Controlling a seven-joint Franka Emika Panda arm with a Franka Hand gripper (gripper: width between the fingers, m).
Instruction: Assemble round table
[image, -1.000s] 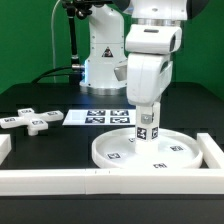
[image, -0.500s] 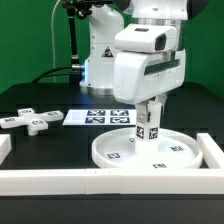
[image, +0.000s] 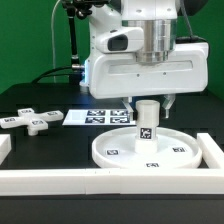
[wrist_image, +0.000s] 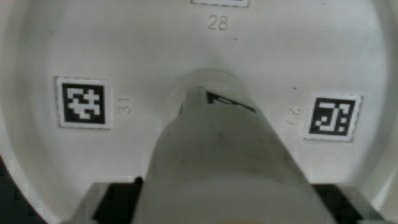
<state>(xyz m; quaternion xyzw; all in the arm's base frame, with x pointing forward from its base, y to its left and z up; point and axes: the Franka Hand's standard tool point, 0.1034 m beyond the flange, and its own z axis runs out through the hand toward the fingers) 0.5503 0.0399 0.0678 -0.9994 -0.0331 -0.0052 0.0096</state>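
The large rimmed disc lies flat on the black table at the exterior view's right. The short thick post stands upright at its centre, tags facing the camera. My gripper comes down from above over the post's top end, with a finger on each side. In the wrist view the post runs between the dark pads, which touch its sides, so the gripper is shut on it, with the disc and its tags behind. The cross-shaped piece lies loose at the exterior view's left.
The marker board lies behind the disc. Long white rail bars run along the front and the exterior view's right, with a short end at the left. The arm's base stands behind.
My wrist has turned about the upright post, so the hand now shows its broad side. The post stays standing at the disc's centre.
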